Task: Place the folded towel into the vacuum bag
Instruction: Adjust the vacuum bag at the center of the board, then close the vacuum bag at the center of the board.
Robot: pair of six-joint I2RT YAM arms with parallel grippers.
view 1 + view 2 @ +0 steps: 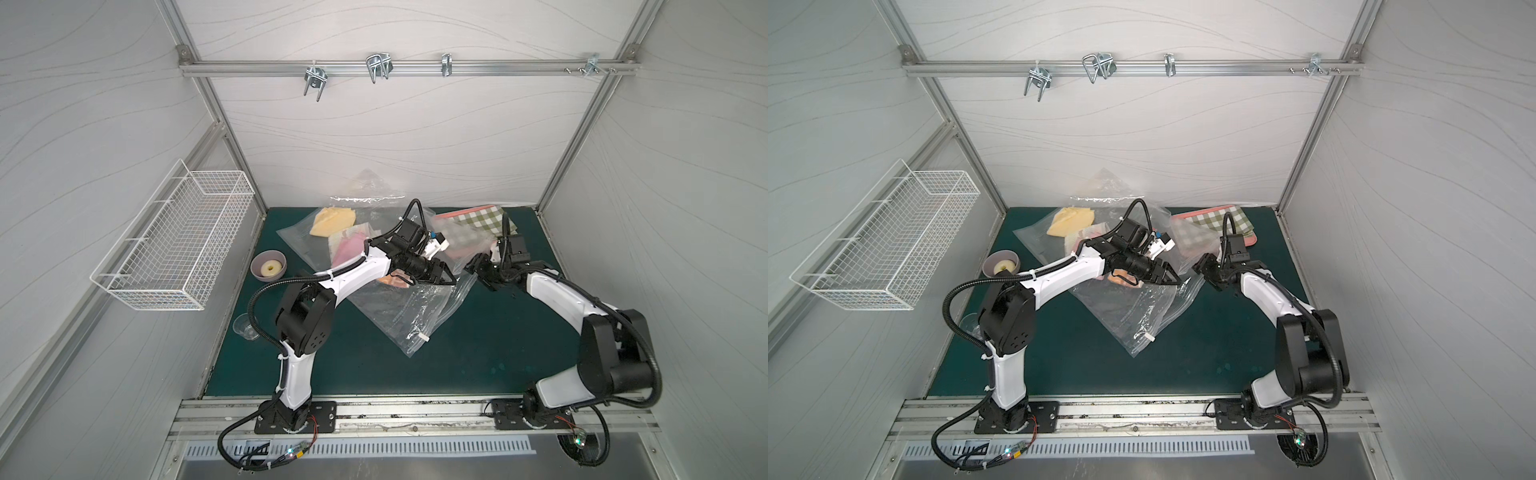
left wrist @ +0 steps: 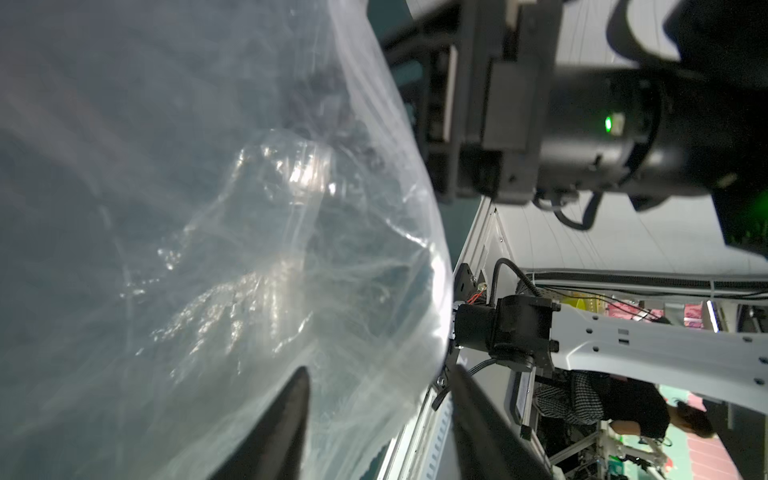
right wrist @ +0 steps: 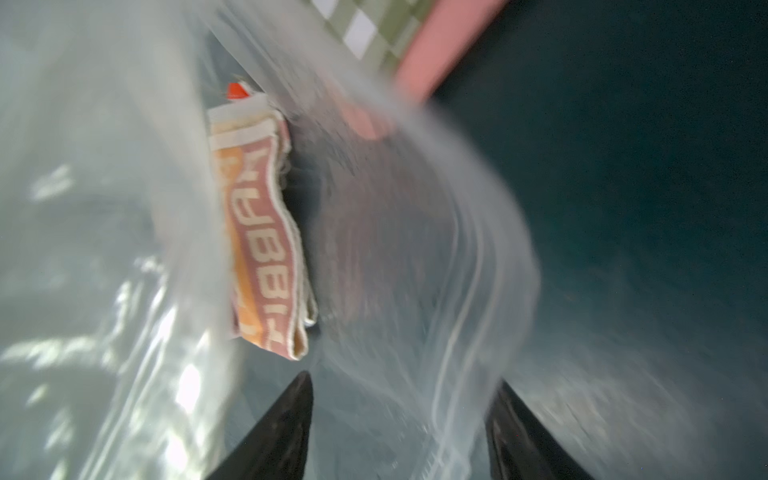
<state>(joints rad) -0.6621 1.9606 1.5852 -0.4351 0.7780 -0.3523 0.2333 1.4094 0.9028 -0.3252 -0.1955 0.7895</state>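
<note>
While the left gripper (image 2: 380,374) and right gripper (image 3: 405,378) stand with jaws apart at the bag (image 1: 415,316) mouth, the towel (image 3: 266,249) lies just inside it — seemingly the release step; next, both arms must withdraw without dragging the bag.

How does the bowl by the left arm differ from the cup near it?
The bowl is opaque mauve; the cup is clear. The bowl holds a pale ring-shaped thing; the cup looks empty. The bowl looks wider and is in full view, while the cup is partly behind the left arm's cable. Both stand upright on the green mat, on the left arm's side.
</note>
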